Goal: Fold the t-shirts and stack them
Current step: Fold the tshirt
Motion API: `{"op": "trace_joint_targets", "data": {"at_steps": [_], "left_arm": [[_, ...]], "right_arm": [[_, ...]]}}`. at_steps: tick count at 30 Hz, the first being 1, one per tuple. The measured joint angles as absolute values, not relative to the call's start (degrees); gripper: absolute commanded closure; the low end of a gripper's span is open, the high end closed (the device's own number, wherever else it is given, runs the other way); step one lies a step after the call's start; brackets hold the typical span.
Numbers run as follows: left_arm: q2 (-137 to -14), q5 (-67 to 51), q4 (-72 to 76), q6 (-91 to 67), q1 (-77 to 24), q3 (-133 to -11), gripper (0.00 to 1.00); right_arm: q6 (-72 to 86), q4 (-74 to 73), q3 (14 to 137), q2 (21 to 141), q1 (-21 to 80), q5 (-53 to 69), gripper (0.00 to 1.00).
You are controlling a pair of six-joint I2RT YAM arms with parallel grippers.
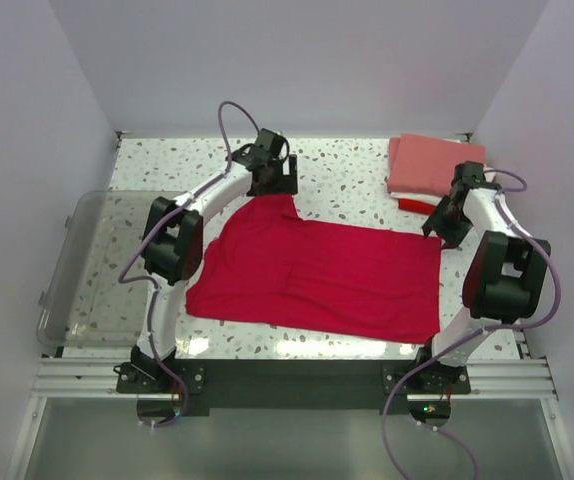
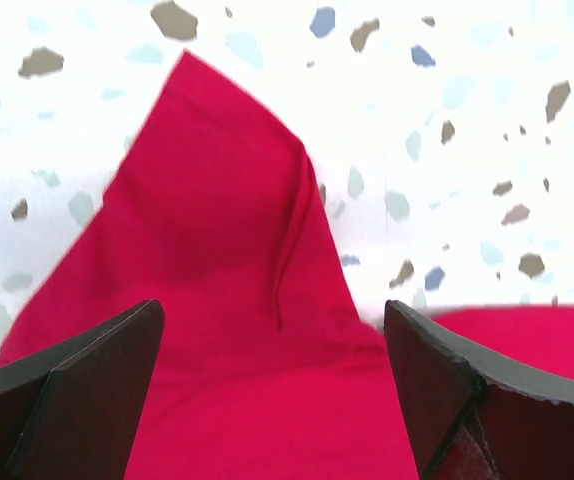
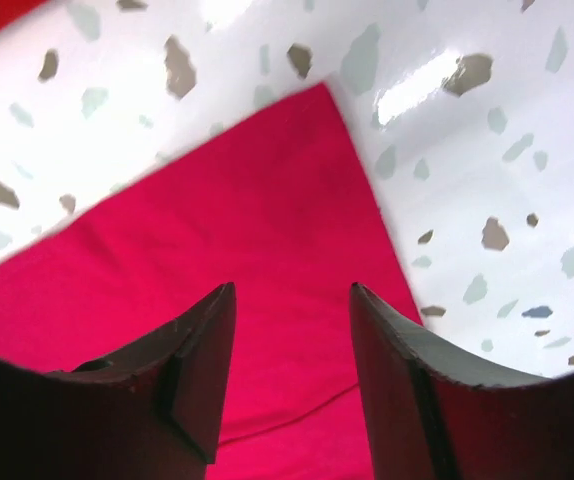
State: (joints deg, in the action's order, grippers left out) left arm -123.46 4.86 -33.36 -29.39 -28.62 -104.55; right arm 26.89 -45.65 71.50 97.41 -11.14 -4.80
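Top external view: found crimson-red t-shirt [image 1: 317,275] spread flat across middle of speckled table [image 1: 352,180], between both arms, with one pointed flap reaching toward far edge. Noted left pincer [image 1: 273,186] poised at that flap's tip and right pincer [image 1: 435,236] poised at garment's far right corner.

Left wrist view: seen dark fingers [image 2: 87,385] set wide apart, close to full spread, with red flap beneath and between them and nothing clamped. Contact with cloth: cannot tell.

Right wrist view: seen fingers [image 3: 177,370] roughly half parted, straddling shirt corner, with cloth visible in gap and not pinched.

Recorded folded stack at far right corner of table, just beyond right pincer: salmon-pink t-shirt [image 1: 437,163] on top, edge of red t-shirt [image 1: 414,204] showing underneath. Recorded clear plastic bin [image 1: 67,250] at left side, apart from crimson garment.
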Motion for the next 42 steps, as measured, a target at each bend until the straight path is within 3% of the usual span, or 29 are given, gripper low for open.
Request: {"op": "trace_joint_targets", "data": {"at_steps": [9,33,42], "left_arm": [[-133.21,7.62,-35.70,-31.11,-27.64,-117.45,0.11],[-140.68,16.19,-27.29,-32.18,-25.91,-118.43,0.16],[-142.52,18.90,-22.96,-31.46,-25.91,-119.48,0.25]], "right_arm": [[25.56,-43.18,73.67,102.32,-14.81,-4.73,0.53],[25.61,-37.63,74.89,110.37,-16.95,-2.90,0.59],[25.87,-36.93,74.70,110.41,-17.06,-1.91,0.59]]}}
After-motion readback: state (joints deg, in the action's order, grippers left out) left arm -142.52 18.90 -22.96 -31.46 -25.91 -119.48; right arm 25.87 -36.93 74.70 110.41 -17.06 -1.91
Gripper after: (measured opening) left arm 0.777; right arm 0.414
